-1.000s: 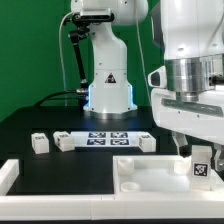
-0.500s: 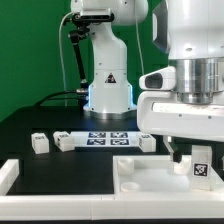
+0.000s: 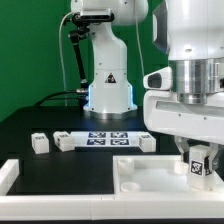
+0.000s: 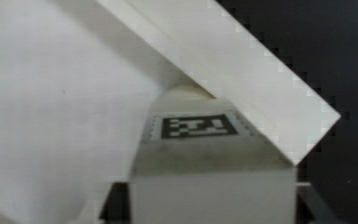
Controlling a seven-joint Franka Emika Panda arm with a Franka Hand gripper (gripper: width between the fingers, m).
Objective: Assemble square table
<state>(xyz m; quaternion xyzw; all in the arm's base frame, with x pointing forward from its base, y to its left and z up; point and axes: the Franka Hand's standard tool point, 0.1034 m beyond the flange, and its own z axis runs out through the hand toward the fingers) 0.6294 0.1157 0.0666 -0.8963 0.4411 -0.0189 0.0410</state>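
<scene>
**Leg at the panel's corner: a skewed seat is the risk**

We go from the exterior view's left to its right. One white bar (image 3: 10,172) lines the worktop (image 3: 60,165) at the corner nearest the camera. One loose leg (image 3: 38,143) lies further back, well apart from the panel. Next comes the one marker board (image 3: 105,139), with a white block (image 3: 65,141) at one end and another block (image 3: 145,142) at the other. We take these two for legs but cannot be sure.

One square panel (image 3: 140,172) lies recess-up along the near edge, toward the right corner. Over its right end the hand (image 3: 196,152) is closed around the held leg (image 3: 201,163), which looks slightly tilted. In the wrist view that leg's tag sits close under a slanting panel wall. That makes four legs at most, and one panel.

Our worry is that a tilted leg could catch on the rim, then jam or shove the panel across the worktop. A light grip could also let it twist. The leg already touches the panel.
</scene>
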